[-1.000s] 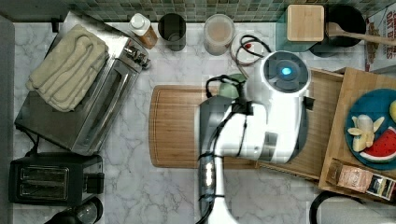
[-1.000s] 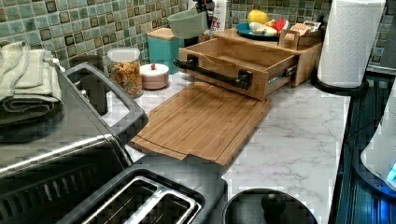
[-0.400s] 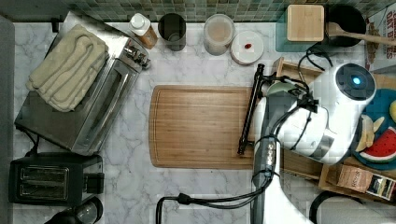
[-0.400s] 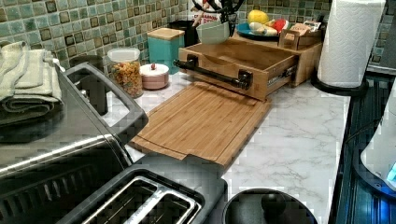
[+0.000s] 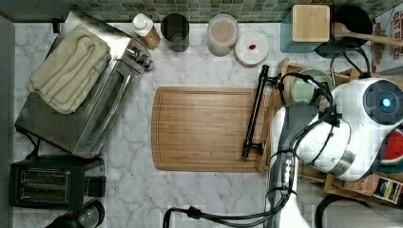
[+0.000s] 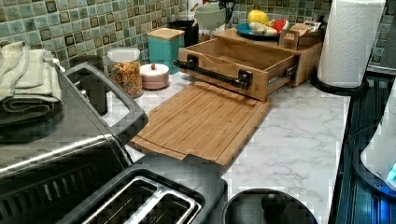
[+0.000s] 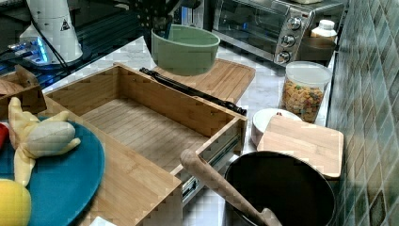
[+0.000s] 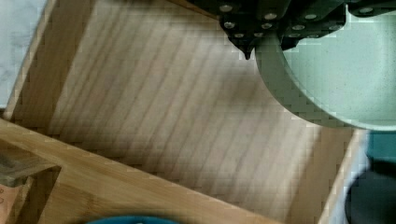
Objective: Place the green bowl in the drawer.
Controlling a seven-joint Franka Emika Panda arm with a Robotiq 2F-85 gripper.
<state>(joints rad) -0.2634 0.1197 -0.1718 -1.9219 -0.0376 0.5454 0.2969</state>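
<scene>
Jaws gripping the green bowl (image 7: pixel 185 49) by its rim, hanging above the open drawer (image 7: pixel 141 123), near its handle-side edge. Release this high and it could bounce or clip that front wall.

Only readable bits: partial red letters "OA" on box (image 5: pixel 386 28) at the top view's right edge; black triangle warning sign on white robot base (image 7: pixel 55 23).
</scene>
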